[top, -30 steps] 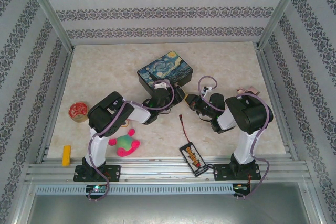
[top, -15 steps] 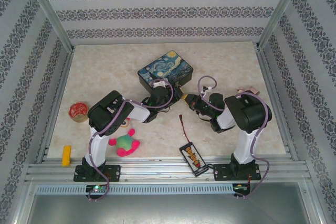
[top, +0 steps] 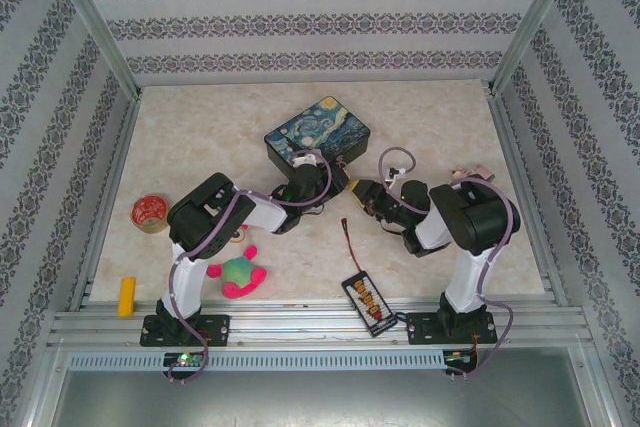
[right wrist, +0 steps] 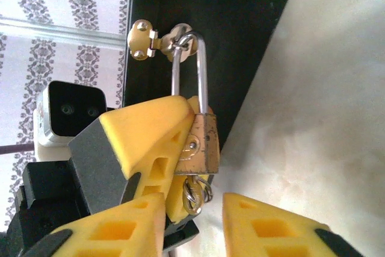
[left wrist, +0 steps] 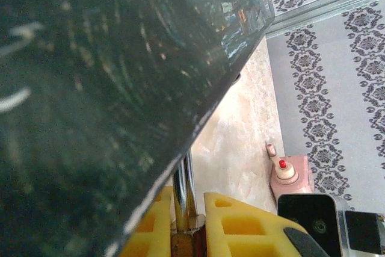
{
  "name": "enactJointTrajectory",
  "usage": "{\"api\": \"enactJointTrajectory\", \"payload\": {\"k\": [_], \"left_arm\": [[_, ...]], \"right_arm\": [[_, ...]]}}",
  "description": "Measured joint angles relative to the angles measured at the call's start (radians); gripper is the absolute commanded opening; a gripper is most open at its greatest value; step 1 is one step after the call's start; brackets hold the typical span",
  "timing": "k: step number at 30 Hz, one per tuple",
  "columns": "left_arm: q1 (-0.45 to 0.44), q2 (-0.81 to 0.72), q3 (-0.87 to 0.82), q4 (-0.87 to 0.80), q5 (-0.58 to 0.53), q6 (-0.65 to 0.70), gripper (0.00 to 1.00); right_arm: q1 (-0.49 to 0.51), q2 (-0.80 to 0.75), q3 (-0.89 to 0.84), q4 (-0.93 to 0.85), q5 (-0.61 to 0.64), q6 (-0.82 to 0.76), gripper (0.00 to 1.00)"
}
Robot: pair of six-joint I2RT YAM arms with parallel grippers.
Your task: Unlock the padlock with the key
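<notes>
The brass padlock (right wrist: 203,142) hangs by its silver shackle (right wrist: 203,70) from the clasp (right wrist: 144,39) of the painted tin box (top: 318,130). My left gripper (left wrist: 185,200) is shut on the padlock's body, with its yellow fingers (right wrist: 150,133) on both sides. The key (right wrist: 194,192) and its ring stick out of the padlock's underside. My right gripper (right wrist: 194,204) is open just below the key, a finger on either side and touching nothing. In the top view, the left gripper (top: 338,179) and the right gripper (top: 362,190) meet at the box's front corner.
A red tape roll (top: 150,212) and a yellow block (top: 127,295) lie at the left. A pink-and-green plush (top: 240,273) sits by the left arm. A wired connector board (top: 367,299) lies at the front and a pink object (top: 470,175) at the right.
My right gripper has opened and let go of the key, which stays in the padlock. My left gripper has closed tighter on the padlock. The tin box has shifted slightly.
</notes>
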Motion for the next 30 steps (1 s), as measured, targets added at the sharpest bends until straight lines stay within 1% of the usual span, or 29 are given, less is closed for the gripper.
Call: {"api": "enactJointTrajectory", "payload": {"k": [7,9,12,14,17,20,23,26,30], "left_arm": [[-0.034,-0.051,-0.029,-0.066,-0.031,-0.001,0.0],[-0.045,-0.076,-0.029,-0.114,-0.042,-0.001,0.0],[-0.058,-0.109,-0.028,-0.189,-0.04,0.0,0.0],[-0.063,-0.12,-0.021,-0.228,-0.04,-0.001,0.0],[-0.064,-0.12,0.005,-0.273,-0.034,-0.006,0.0],[-0.064,-0.117,0.016,-0.286,-0.029,-0.032,0.0],[-0.064,-0.098,0.033,-0.287,-0.025,-0.059,0.0],[-0.063,-0.082,0.055,-0.294,-0.014,-0.083,0.0],[-0.061,-0.075,0.085,-0.325,0.015,-0.108,0.02]], "right_arm": [[-0.014,-0.092,-0.134,-0.025,0.009,-0.056,0.34],[-0.014,-0.139,-0.164,-0.053,0.016,-0.09,0.33],[-0.014,-0.245,-0.196,-0.142,0.032,-0.156,0.33],[-0.011,-0.323,-0.198,-0.227,0.05,-0.205,0.33],[0.02,-0.463,-0.188,-0.413,0.101,-0.298,0.32],[0.087,-0.621,-0.142,-0.671,0.193,-0.429,0.3],[0.134,-0.742,-0.089,-0.872,0.289,-0.546,0.29],[0.15,-0.807,-0.063,-0.993,0.363,-0.638,0.29],[0.192,-0.813,-0.054,-1.094,0.455,-0.738,0.29]]}}
